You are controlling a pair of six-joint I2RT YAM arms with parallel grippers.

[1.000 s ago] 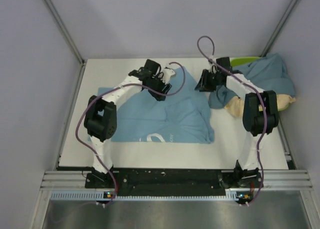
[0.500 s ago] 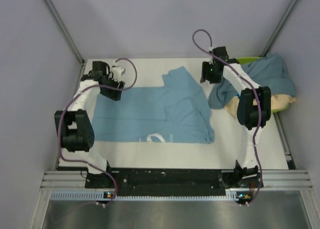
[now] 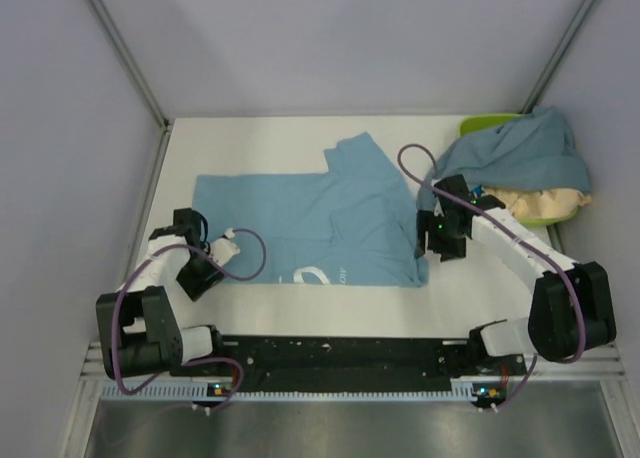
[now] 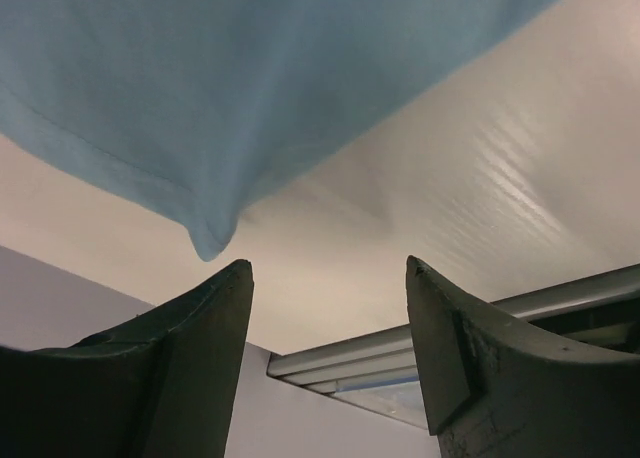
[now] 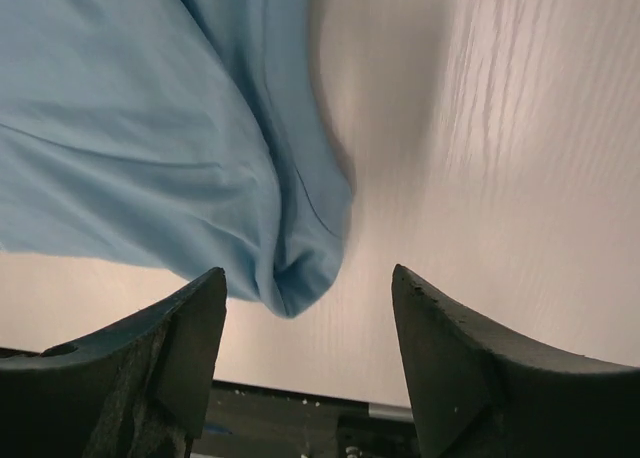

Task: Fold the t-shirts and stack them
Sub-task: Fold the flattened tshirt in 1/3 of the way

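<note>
I am hovering my left gripper [image 3: 203, 271] at the sky-blue shirt's [image 3: 320, 218] near-left corner [image 4: 210, 240], jaws standing spread with nothing between them. In the wrist view that corner is lying just ahead of the gap, not yet inside it. My right gripper [image 3: 441, 240] is still moving quickly toward the near-right corner [image 5: 295, 283], also spread and empty.

The shirt is lying mostly flat on the table [image 3: 260, 143], white lettering showing at its near edge, with one part bunching up toward the far side. The slate shirt [image 3: 520, 150] and the beige shirt [image 3: 545, 200] are sitting heaped on the tray [image 3: 478, 126] at the far right.

I am judging the cloth to be light, limp and a little slippery on this smooth top (it is going to sag and drag, not hold a shape). A single layer pinched mid-panel would only bunch. I am favouring the hemmed corners as the places to take hold: the doubled seam is offering the pads something thicker to bite, and raising both near corners together should be keeping that edge straight for a fold. The risk I am weighing is nudging a corner away instead of getting a finger beneath it.
</note>
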